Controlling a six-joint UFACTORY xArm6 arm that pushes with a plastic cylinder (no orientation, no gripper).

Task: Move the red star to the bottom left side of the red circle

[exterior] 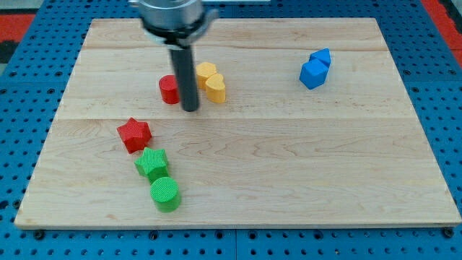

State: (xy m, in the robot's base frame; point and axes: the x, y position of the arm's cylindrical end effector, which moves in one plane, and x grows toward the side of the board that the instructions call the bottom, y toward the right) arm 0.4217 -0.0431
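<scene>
The red star [134, 135] lies on the wooden board [289, 166] at the view's left, below and to the left of the red circle [169, 89]. My tip [190, 109] rests on the board just right of the red circle and below-left of the yellow blocks. The rod partly hides the red circle's right side. The star is well apart from my tip, toward the view's bottom left.
Two yellow blocks [211, 81] sit close together right of the rod. A green block [151, 163] and a green circle [165, 193] lie just below the red star. Two blue blocks [315, 68] sit at the upper right.
</scene>
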